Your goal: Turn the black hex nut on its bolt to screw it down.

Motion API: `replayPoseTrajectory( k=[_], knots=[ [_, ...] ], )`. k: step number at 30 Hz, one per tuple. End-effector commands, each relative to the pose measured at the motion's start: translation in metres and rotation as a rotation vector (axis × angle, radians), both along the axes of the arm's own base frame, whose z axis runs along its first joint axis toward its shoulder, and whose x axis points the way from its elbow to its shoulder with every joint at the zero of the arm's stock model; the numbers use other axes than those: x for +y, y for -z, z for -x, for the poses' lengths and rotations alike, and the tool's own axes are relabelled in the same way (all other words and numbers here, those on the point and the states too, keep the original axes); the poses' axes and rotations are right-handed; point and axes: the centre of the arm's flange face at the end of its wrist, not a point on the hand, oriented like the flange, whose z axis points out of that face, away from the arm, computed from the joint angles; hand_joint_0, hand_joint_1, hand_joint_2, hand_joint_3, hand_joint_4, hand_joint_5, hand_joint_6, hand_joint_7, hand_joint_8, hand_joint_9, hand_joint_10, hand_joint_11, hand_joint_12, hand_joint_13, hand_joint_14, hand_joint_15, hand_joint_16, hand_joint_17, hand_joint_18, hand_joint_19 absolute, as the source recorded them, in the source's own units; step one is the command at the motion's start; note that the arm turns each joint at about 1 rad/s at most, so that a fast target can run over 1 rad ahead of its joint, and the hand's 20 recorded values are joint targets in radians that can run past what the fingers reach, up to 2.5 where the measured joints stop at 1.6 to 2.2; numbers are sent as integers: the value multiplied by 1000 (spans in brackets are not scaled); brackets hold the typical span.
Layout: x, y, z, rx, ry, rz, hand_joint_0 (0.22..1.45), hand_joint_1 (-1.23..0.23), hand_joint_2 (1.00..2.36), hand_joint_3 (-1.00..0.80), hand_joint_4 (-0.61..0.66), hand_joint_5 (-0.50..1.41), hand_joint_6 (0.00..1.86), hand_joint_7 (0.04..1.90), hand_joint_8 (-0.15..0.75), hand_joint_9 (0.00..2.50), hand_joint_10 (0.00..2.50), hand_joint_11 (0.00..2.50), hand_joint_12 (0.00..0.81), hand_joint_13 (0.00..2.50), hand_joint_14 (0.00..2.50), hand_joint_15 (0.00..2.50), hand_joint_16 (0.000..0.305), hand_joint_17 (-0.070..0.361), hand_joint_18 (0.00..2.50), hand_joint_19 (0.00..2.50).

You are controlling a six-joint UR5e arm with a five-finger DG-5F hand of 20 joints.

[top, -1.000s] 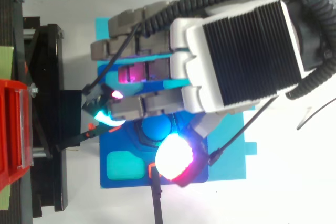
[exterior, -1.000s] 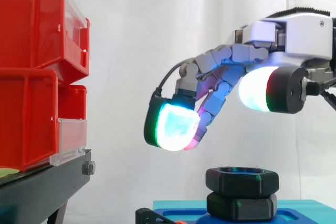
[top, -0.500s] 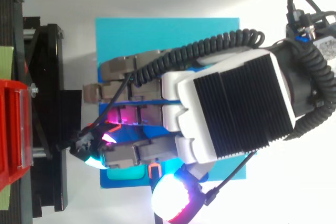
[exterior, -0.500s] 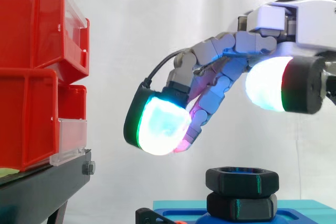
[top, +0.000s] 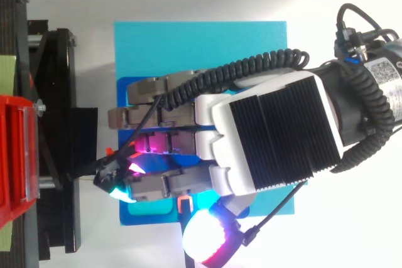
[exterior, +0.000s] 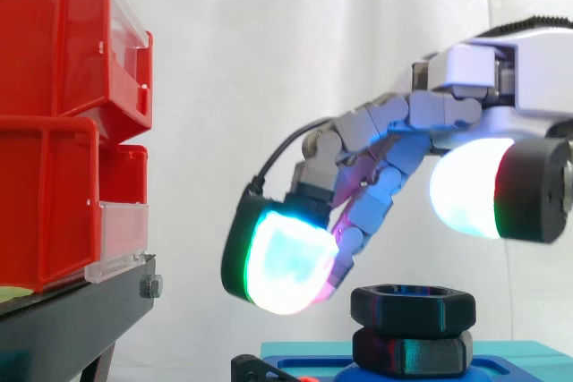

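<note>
While nothing is gripped, the hand is held loosely spread just above the black hex nut on the blue base. Approach is judged underway; closing round the nut is needed next.

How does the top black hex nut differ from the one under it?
The upper hex nut is on top, nearer the hand, its rim exposed; the lower hex piece is covered by it and sits on the blue base. The upper catches cyan glow, the lower small green glints. Both are black and six-sided.
</note>
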Motion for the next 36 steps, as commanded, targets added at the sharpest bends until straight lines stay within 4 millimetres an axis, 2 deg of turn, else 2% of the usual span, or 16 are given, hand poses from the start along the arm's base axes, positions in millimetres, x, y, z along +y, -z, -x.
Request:
replayPoseTrajectory(
  k=[1,7,15,17,24,36],
  knots=[
    [-3,7,3,6,0,1,529,-181,1000,-500,110,-56,503,849,228,922,0,2,284,600,3,84,40,90,570,349],
    [-12,6,4,0,-1,0,530,-178,1000,-500,130,-26,504,1054,231,944,0,39,284,598,3,80,40,90,569,360],
    [-21,7,6,3,-21,3,531,-177,1000,-500,93,7,503,1328,237,977,0,54,284,603,3,87,40,90,570,361],
    [-25,7,7,3,-17,3,530,-167,1000,-500,91,26,500,1475,240,1035,2,94,283,608,3,84,40,90,579,361],
    [-35,6,9,-1,-15,9,528,-136,1000,-500,71,16,602,1323,236,1107,5,130,284,624,3,91,40,90,585,355],
    [-66,6,15,-12,-5,22,527,-132,1000,-500,63,17,612,1312,231,1156,6,144,286,639,5,94,40,90,591,354]
  ],
)
